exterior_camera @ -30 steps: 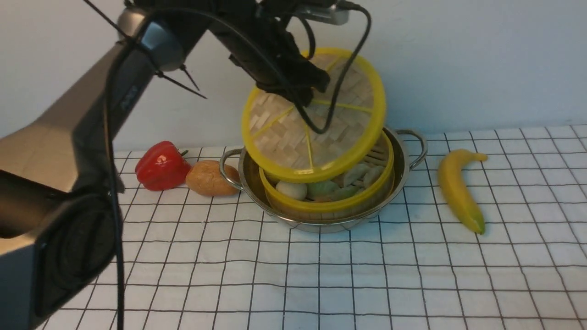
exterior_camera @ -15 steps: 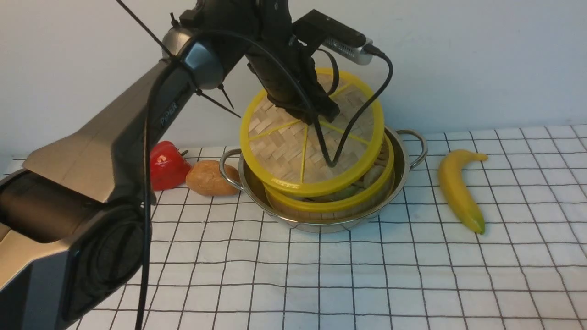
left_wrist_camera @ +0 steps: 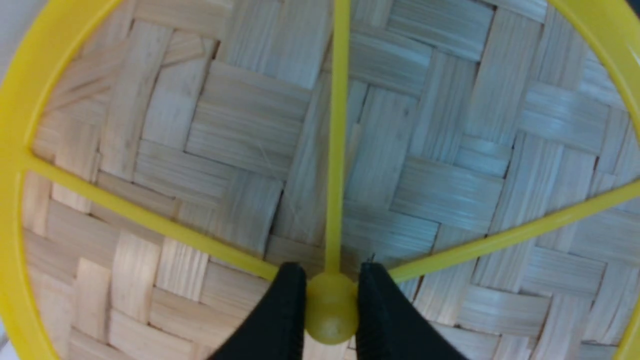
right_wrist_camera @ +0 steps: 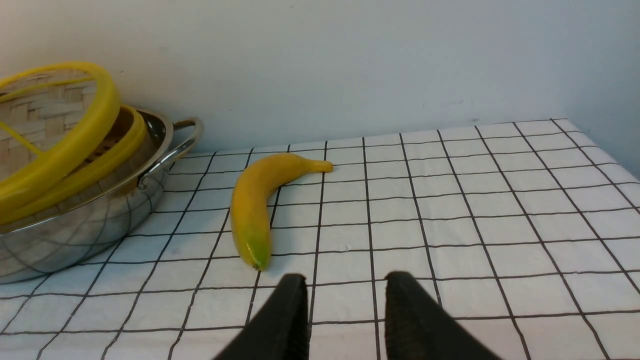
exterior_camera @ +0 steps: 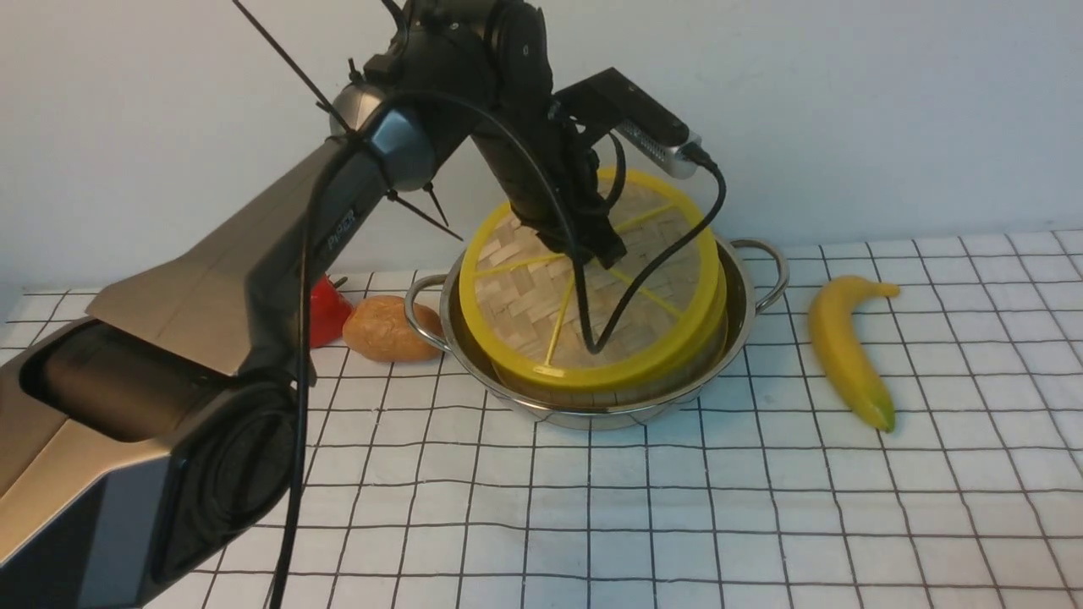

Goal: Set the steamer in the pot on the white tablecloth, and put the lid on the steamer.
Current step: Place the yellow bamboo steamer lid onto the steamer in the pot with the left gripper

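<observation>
The lid [exterior_camera: 541, 296] is a woven bamboo disc with a yellow rim and spokes. It lies tilted on the steamer [exterior_camera: 592, 392], near edge down on the rim, far edge a little raised. The steamer sits inside the steel pot [exterior_camera: 755, 292] on the white tablecloth [exterior_camera: 677, 507]; its food is hidden. My left gripper [exterior_camera: 605, 249] is shut on the lid's centre knob [left_wrist_camera: 330, 312]. My right gripper [right_wrist_camera: 345, 285] is open and empty, low over the cloth to the right of the pot [right_wrist_camera: 75, 225], with the lid [right_wrist_camera: 60, 125] in its view.
A banana [exterior_camera: 846, 355] lies right of the pot, also in the right wrist view [right_wrist_camera: 255, 205]. A brown potato [exterior_camera: 385, 330] touches the pot's left handle. A red pepper [exterior_camera: 326, 309] sits behind my left arm. A wall stands close behind the pot.
My left gripper has come down and forward with the lid, from steeply tilted above the steamer to lying on it. The buns and dumplings are now covered.
</observation>
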